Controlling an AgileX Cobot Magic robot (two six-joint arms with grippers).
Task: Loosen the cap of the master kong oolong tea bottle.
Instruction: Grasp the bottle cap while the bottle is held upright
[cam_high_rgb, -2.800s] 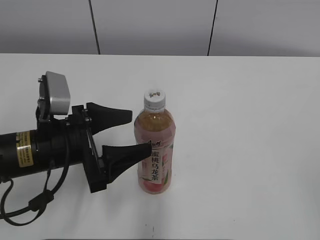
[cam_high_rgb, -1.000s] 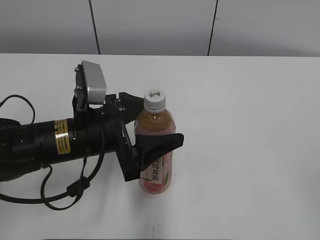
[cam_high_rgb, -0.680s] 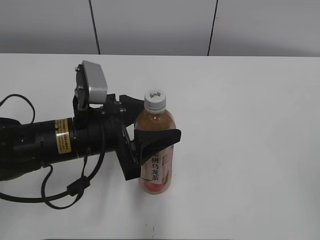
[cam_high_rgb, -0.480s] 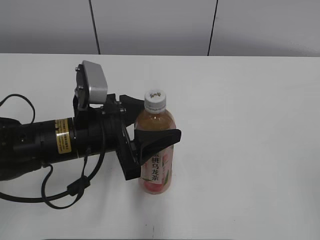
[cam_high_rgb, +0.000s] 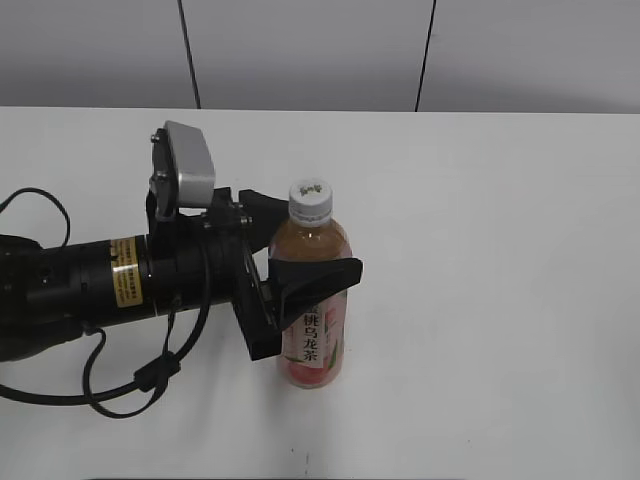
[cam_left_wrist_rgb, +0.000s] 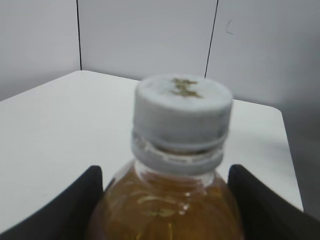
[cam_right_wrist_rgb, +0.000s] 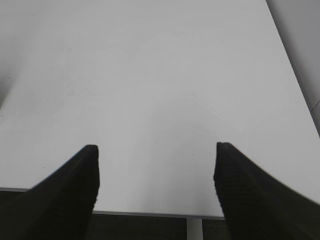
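White table (cam_high_rgb: 500, 300): left hand (cam_high_rgb: 300, 245) grips the upright bottle (cam_high_rgb: 312, 330).

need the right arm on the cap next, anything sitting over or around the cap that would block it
Nothing visible does. The cap is bare, standing above the left gripper, which clamps the bottle lower down.

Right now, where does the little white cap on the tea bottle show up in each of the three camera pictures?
Exterior view: the cap sits just left of centre, atop the bottle.
Left wrist view: the cap fills the centre, blurred.
Right wrist view: not in it; only white table.
Shared landmark: the white table.
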